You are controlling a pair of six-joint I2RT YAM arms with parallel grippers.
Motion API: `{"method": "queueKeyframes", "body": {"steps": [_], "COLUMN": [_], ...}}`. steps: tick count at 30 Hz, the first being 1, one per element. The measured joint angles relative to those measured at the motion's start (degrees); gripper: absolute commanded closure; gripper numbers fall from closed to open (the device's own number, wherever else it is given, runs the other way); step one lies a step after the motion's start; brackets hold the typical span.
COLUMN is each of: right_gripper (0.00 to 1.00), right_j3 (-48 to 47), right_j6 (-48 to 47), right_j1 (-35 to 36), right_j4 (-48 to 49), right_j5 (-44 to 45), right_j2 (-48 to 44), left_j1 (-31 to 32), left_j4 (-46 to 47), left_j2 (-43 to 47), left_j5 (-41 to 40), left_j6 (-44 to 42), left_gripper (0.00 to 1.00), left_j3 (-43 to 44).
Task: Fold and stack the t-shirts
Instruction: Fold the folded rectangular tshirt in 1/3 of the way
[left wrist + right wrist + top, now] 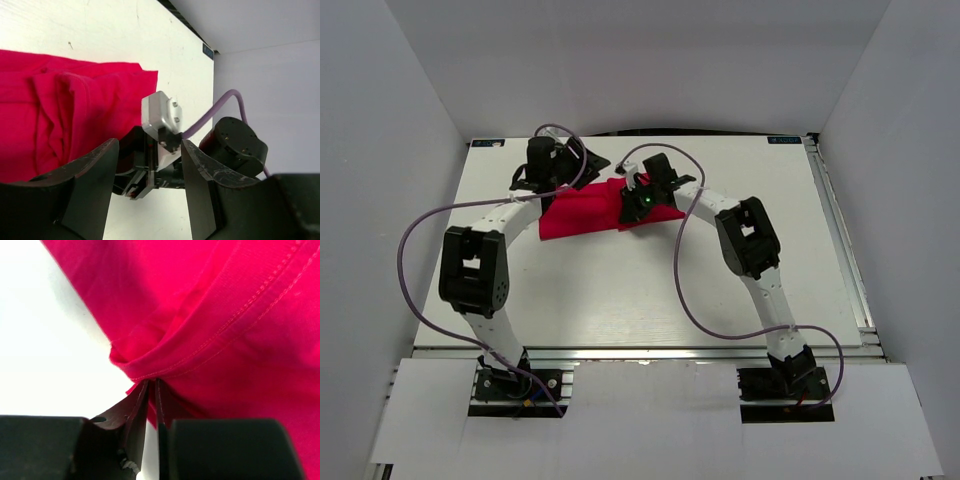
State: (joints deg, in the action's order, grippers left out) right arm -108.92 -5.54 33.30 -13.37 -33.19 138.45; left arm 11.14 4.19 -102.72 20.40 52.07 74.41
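Observation:
The red t-shirt [582, 215] lies folded into a wrinkled band at the back middle of the white table [620, 290]. My right gripper [632, 200] is at the middle of its front edge. In the right wrist view that gripper [152, 382] is shut on a stitched hem fold of the t-shirt [225, 315], which bunches at the fingertips. My left gripper [588, 165] hovers off the shirt's far left corner. In the left wrist view its jaws [150, 150] stand open with nothing between them, the t-shirt [75, 110] to their left and the right arm's wrist [160, 117] straight ahead.
White walls [410, 120] close in the table on the left, back and right. Purple cables [420, 230] loop from both arms over the table. A metal rail [845, 250] runs along the right edge. The two grippers are close together at the shirt.

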Motion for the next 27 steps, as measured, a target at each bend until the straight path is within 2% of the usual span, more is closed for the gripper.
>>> {"method": "queueKeyframes", "body": {"steps": [4,9,16,20,27], "right_gripper": [0.81,0.81,0.82,0.83,0.84], "right_j3": [3.78,3.39,1.14,4.2,9.92], "right_j6": [-0.57,-0.61,-1.14,-1.29,-1.33], "right_j1": [-0.98,-4.87,-14.16,-18.29,-19.04], "right_j4": [1.53,1.25,0.57,-0.39,-1.55], "right_j5": [-2.16,-4.74,-7.34,-8.31,-9.49], "right_j2": [-2.58,-7.69,-14.47,-17.18,-19.67], "left_j1": [0.0,0.11,1.2,2.12,2.51], "left_j4": [1.29,3.89,6.64,6.99,6.6], "left_j2": [-1.14,-3.5,-12.66,-18.16,-24.63], "left_j5": [1.97,4.94,8.81,9.66,8.55], "left_j6": [0.9,2.29,4.57,5.4,5.42], "left_gripper": [0.37,0.37,0.4,0.41,0.41], "left_j3": [-0.94,-0.55,4.11,7.21,13.51]}}
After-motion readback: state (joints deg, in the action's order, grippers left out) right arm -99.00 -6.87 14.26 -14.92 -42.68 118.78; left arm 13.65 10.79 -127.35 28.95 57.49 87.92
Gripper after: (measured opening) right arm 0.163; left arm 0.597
